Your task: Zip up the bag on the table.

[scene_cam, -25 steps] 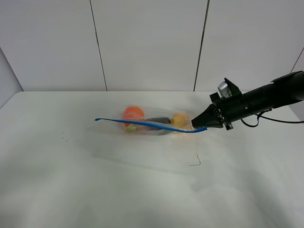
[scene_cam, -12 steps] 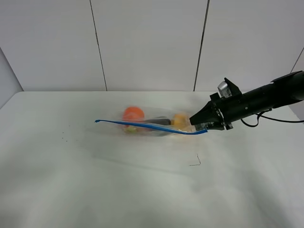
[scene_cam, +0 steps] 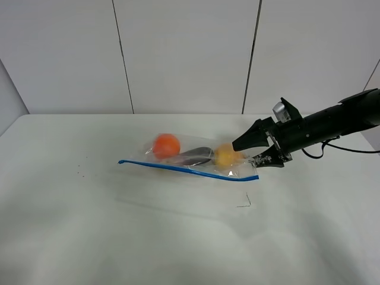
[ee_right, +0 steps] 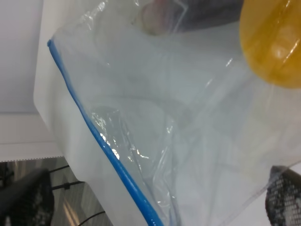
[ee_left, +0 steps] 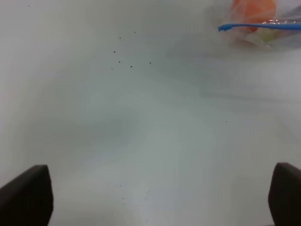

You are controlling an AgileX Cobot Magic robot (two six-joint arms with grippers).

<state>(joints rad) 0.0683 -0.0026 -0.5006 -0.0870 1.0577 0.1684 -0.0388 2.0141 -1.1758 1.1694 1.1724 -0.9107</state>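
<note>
The bag (scene_cam: 196, 160) lies on the table (scene_cam: 89, 231) with its zipper side still raised, clear and crinkly. Its blue zipper strip (scene_cam: 184, 169) runs along the near long edge. Inside are an orange fruit (scene_cam: 166, 145), a dark item (scene_cam: 196, 155) and a yellow fruit (scene_cam: 224, 155). My right gripper (scene_cam: 252, 152) is open at the bag's right end, jaws spread, holding nothing. In the right wrist view the bag (ee_right: 178, 108), zipper strip (ee_right: 108, 150) and yellow fruit (ee_right: 275, 42) fill the picture ahead of the gripper (ee_right: 155, 200). My left gripper (ee_left: 155, 200) is open over bare table, far from the bag (ee_left: 263, 28).
A thin dark thread-like mark (scene_cam: 244, 202) lies on the table in front of the bag's right end. Small dark specks (scene_cam: 80, 174) dot the table to the left. A white panelled wall (scene_cam: 184, 53) stands behind the table.
My right gripper was shut on the zipper strip's right end and has opened. The bag has begun to drop, and the strip is now lower but still above the table.
</note>
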